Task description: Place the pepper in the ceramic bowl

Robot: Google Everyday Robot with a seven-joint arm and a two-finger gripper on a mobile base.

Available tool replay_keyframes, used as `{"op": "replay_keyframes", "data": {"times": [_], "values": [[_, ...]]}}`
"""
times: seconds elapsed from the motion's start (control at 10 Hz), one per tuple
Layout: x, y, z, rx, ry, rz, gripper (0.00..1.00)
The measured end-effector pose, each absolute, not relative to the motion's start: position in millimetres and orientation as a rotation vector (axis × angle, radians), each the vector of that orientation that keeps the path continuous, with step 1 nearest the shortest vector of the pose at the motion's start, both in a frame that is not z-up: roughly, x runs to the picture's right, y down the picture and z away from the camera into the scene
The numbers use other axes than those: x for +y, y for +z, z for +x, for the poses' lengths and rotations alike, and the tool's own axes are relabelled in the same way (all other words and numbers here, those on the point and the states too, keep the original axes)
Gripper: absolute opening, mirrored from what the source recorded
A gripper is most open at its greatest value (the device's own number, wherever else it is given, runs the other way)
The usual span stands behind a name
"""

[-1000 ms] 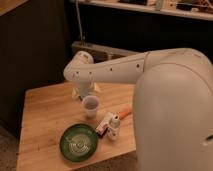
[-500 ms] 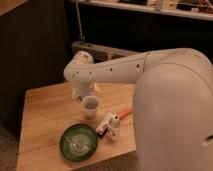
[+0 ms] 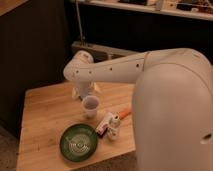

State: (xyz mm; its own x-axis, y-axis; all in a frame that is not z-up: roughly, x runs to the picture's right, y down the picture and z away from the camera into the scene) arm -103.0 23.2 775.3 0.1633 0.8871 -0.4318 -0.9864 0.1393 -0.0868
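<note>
The ceramic bowl (image 3: 79, 142), dark green with pale rings inside, sits on the wooden table (image 3: 45, 115) near its front edge. The orange pepper (image 3: 125, 114) lies on the table to the bowl's right and farther back, partly hidden by my white arm. My gripper (image 3: 85, 93) hangs below the arm's elbow at the back of the table, just behind the small white cup, well away from the pepper and the bowl.
A small translucent white cup (image 3: 90, 106) stands behind the bowl. A red-and-white little box (image 3: 104, 123) and a small white bottle (image 3: 114, 126) sit to the right of the bowl. My large white arm (image 3: 170, 110) covers the table's right side. A dark wall stands behind.
</note>
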Motion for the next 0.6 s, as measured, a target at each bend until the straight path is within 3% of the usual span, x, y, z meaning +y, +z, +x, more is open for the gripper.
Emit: {"op": "replay_keyframes", "data": {"times": [0.6], "values": [[50, 780, 17, 0.46, 1.779, -0.464, 0.8]]}}
